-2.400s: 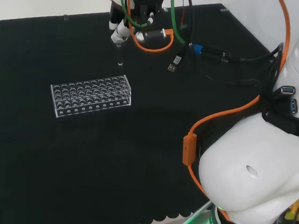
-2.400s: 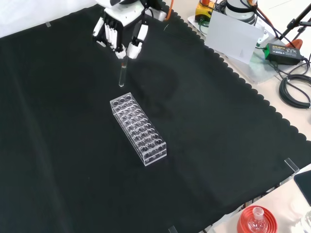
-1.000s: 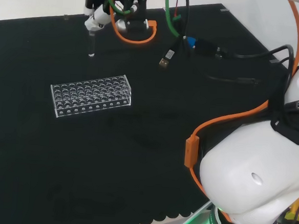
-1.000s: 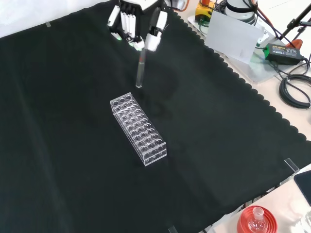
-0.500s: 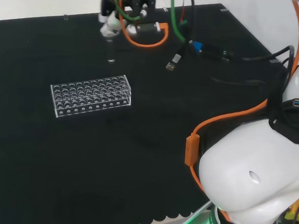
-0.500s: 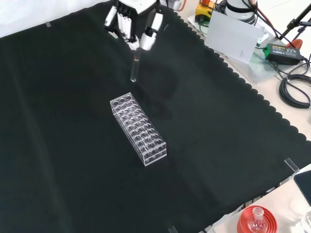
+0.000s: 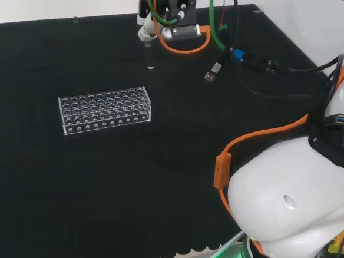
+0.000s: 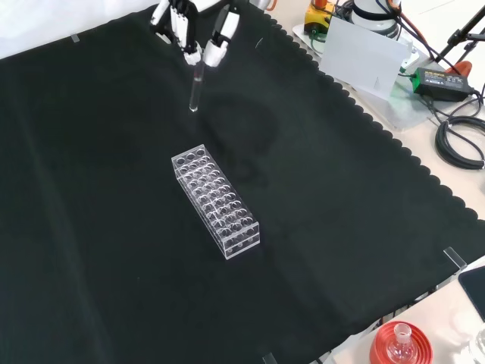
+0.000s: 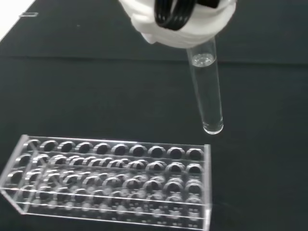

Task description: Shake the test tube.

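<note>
The hand [image 8: 193, 23] hangs above the far part of the cloth and pinches the top of a clear test tube [image 8: 195, 89] between fingers and thumb. The tube [image 7: 149, 53] hangs upright in the air, apart from the rack. In the wrist view the tube [image 9: 207, 91] holds clear liquid up to a line near the blurred white hand [image 9: 178, 21], and its rounded end floats above the rack. The clear plastic test tube rack [image 8: 217, 200] with several empty holes stands on the cloth, also seen in the head view [image 7: 105, 109] and in the wrist view [image 9: 110, 180].
The arm's white links [image 7: 297, 191] with an orange cable stand at the head view's right. Beyond the cloth's scalloped edge in the front view lie a grey sheet [image 8: 364, 57], cables [image 8: 458, 140] and a red ribbed stand with a flask [image 8: 400, 345].
The hand with the tube has swung to the right in the head view and up and leftward in the front view, after swinging the other way a second ago. The rack has not moved.
</note>
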Available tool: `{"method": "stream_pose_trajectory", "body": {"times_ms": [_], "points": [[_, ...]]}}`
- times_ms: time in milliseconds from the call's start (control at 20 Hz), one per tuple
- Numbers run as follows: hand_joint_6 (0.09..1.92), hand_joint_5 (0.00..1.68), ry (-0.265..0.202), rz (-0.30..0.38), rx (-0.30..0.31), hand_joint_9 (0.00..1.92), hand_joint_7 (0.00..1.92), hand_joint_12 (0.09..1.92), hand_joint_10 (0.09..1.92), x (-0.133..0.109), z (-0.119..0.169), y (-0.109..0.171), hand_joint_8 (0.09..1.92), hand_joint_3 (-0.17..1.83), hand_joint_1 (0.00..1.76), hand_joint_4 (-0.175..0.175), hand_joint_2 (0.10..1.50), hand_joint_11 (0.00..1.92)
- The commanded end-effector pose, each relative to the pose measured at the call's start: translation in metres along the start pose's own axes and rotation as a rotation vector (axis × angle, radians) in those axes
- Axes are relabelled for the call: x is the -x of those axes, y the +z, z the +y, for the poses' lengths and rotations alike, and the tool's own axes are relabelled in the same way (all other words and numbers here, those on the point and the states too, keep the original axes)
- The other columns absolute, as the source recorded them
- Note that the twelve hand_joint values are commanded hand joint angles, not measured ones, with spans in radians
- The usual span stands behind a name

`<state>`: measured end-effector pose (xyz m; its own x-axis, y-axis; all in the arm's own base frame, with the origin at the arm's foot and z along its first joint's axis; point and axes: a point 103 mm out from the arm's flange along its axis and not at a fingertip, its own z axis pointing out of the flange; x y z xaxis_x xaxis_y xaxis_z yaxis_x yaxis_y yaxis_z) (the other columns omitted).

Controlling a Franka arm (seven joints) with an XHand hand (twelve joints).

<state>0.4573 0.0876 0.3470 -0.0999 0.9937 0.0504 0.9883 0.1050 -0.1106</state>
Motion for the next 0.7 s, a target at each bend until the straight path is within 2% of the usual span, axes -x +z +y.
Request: {"method": "stream_pose_trajectory", "body": {"times_ms": [50,300,700], "points": [[0.43,1.31,-0.111,0.069,0.0,1.29,1.47,1.36,0.25,-0.05,0.009,0.004,0.43,0.04,1.42,-0.175,0.93,0.52],[0.42,1.31,-0.161,0.091,0.001,1.3,1.47,1.36,0.25,-0.071,0.011,0.005,0.43,0.04,1.42,-0.175,0.93,0.52],[0.42,1.31,-0.144,0.077,-0.003,1.3,1.47,1.36,0.24,-0.059,0.008,0.006,0.42,0.04,1.42,-0.175,0.93,0.52]]}}
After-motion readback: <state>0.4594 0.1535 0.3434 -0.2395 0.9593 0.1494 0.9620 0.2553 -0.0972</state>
